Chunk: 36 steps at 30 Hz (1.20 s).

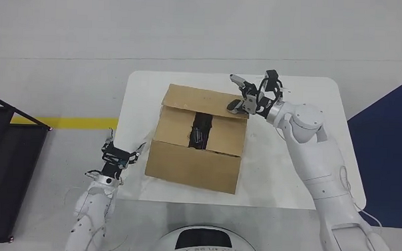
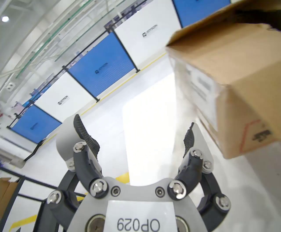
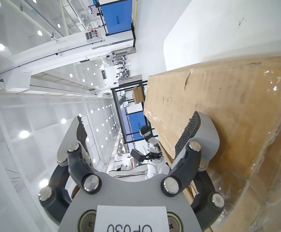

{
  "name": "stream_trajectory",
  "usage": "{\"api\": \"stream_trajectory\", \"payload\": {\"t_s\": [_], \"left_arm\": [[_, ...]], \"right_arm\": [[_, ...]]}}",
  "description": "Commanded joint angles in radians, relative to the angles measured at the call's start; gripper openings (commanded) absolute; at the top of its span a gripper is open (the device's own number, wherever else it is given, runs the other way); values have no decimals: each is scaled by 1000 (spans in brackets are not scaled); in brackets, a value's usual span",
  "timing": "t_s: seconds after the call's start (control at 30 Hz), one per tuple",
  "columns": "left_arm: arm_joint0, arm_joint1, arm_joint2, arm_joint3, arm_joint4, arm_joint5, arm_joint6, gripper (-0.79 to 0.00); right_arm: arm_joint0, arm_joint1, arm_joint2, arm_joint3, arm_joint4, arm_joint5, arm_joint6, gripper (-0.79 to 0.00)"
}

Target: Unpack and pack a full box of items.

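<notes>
A brown cardboard box (image 1: pixel 199 140) stands mid-table, its top flaps parted along a narrow gap where dark items (image 1: pixel 201 130) show inside. My right gripper (image 1: pixel 244 94) is open at the box's far right corner, one finger (image 3: pixel 190 128) lying against the far top flap (image 3: pixel 219 105), the other above it in the air. My left gripper (image 1: pixel 118 154) is open and empty beside the table's left edge, a short way from the box's left side (image 2: pixel 228 83).
The white table (image 1: pixel 293 162) has bare surface right of the box and a strip in front of it. A black rack (image 1: pixel 6 165) stands on the floor to the left, past a yellow floor line (image 1: pixel 68 122).
</notes>
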Motion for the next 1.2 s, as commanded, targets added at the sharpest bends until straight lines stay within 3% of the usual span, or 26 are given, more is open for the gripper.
{"api": "stream_trajectory", "payload": {"t_s": [0.0, 0.2, 0.3, 0.43, 0.57, 0.73, 0.9, 1.0, 1.17], "left_arm": [[-6, 6, 5, 5, 39, -35, 15, 0], [9, 24, 11, -12, 91, -142, 108, 0], [16, 28, 2, -33, -11, -221, 179, 0], [19, 31, -17, -85, -127, -263, 170, 0], [-5, 22, 0, -148, -290, -250, 58, 0], [-26, 15, 59, -218, -274, -146, -67, 0], [-67, 9, 125, -203, -189, -39, -160, 0], [-91, 6, 159, -182, -172, -6, -193, 0], [-121, 1, 199, -155, -158, 43, -237, 0]], "right_arm": [[2, 0, -5, -6, -4, 2, -5, 0], [-5, 0, -6, -18, 5, 11, -37, 0], [-11, 1, -4, -25, 10, 14, -53, 0], [-22, 3, -5, -33, -6, 18, -75, 0], [-20, 6, -11, -23, -46, 83, -107, 0], [-79, 15, 44, -81, -9, 33, -113, 0], [-163, 26, 95, -164, -12, -2, -132, 0], [-220, 26, 130, -211, 54, -75, -152, 0], [-333, 12, 206, -274, 312, -240, -243, 0]]}}
